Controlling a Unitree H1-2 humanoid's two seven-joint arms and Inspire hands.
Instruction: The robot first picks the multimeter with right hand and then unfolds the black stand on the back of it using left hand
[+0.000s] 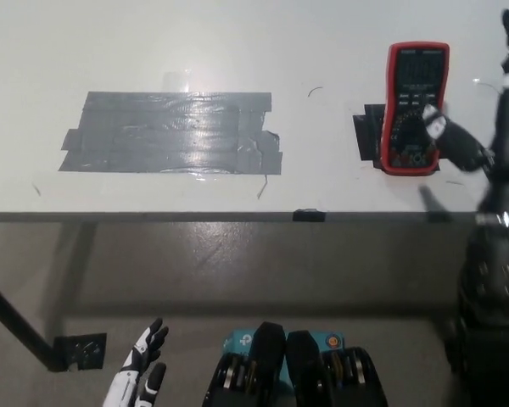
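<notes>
Multimeter (416, 106): a red-cased meter lay face up on the white counter (237, 42), at about 2 o'clock in the head view. Its dark display was at the far end and its dial at the near end.

Black patch (367, 136): a dark square of tape lay under the lower part of the multimeter and showed mostly at its 9 o'clock side.

Right hand (483, 144): the black hand (with white bands on its fingers) was raised over the counter at 3 o'clock, just beside the multimeter's right edge. Its fingers were spread apart, one pointing up toward 12 o'clock and another (445, 131) reaching across the multimeter's lower right corner. It held nothing; whether that finger touched the case could not be told.

Right arm (492, 288): it rose from the 5 o'clock corner of the view, blurred and dark, crossing the counter's front edge.

Left hand (142, 370): the white hand rested low at 7 o'clock, below the counter's edge and above the floor, with its fingers apart and nothing in it.

Grey tape (171, 134): a wide patch of overlapping shiny grey strips lay on the counter at about 10 o'clock, well apart from the multimeter.

Small black mark (309, 215): a short dark piece sat on the counter's front edge, near the middle.

Counter leg (13, 326): a dark bar slanted down at 8 o'clock to a foot plate on the floor.
</notes>
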